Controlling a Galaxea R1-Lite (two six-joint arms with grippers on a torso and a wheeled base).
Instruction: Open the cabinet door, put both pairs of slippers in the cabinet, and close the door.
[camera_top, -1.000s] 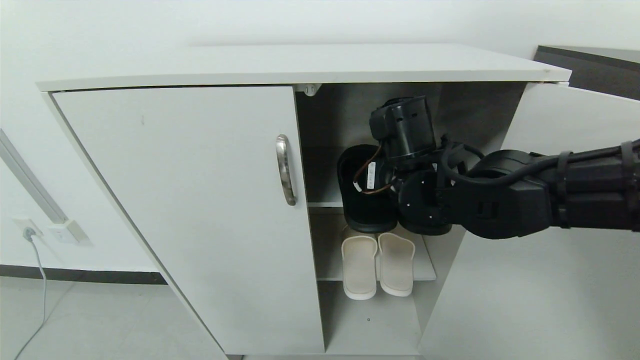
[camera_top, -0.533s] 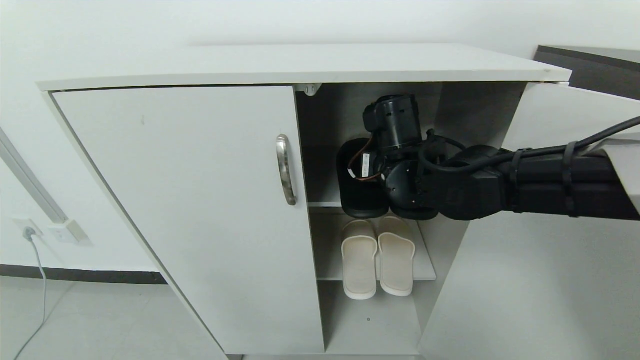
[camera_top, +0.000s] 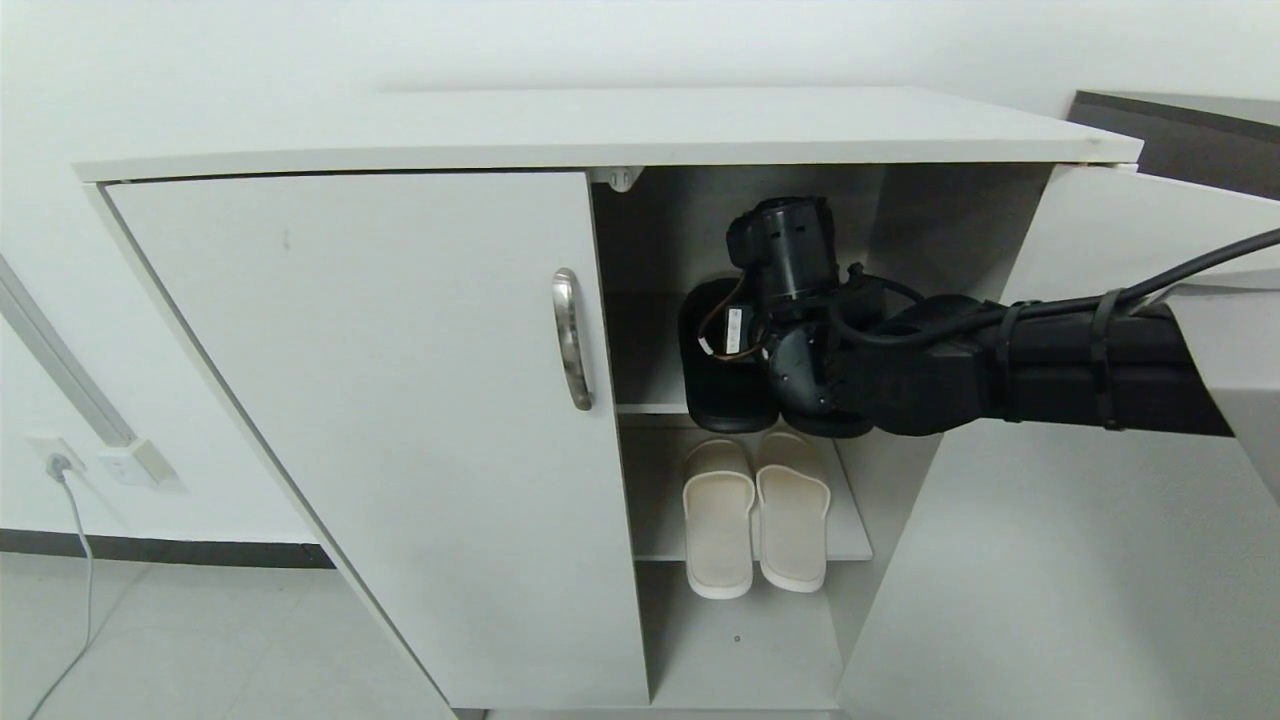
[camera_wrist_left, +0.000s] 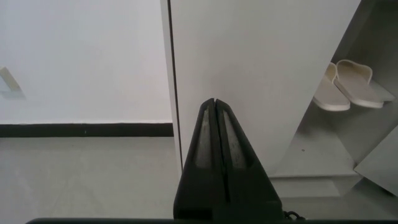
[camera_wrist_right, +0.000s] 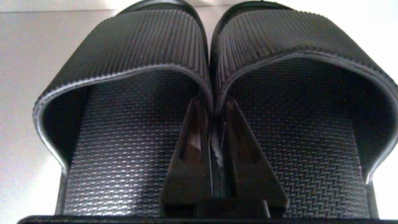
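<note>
Two doors front the white cabinet (camera_top: 600, 125), one closed and one swung wide. Far left, a wall socket (camera_top: 55, 465) sits low on the wall with a cable (camera_top: 75, 560) hanging from it to the floor. Next comes the closed left door (camera_top: 380, 420), which carries an upright metal handle (camera_top: 570, 340) near its right edge. The left gripper (camera_wrist_left: 215, 109) is low down in front of this door, apart from it, with its fingers pressed together and nothing between them.

Right of the door the cabinet stands open. The black slippers (camera_top: 725, 395) are side by side at the upper shelf (camera_top: 650, 408), toes toward the back and heels at its front edge. Whether their soles rest on it cannot be told. The right gripper (camera_wrist_right: 212, 106) is clamped on the two inner edges where the black slippers (camera_wrist_right: 143, 56) meet, pinching the pair together.

Below them the cream slippers (camera_top: 755, 520) lie side by side on the lower shelf (camera_top: 850, 545), heels overhanging its front edge. The right arm (camera_top: 1000, 375) comes in from the right, level with the upper shelf. Farthest right, the right door (camera_top: 1130, 230) is open.
</note>
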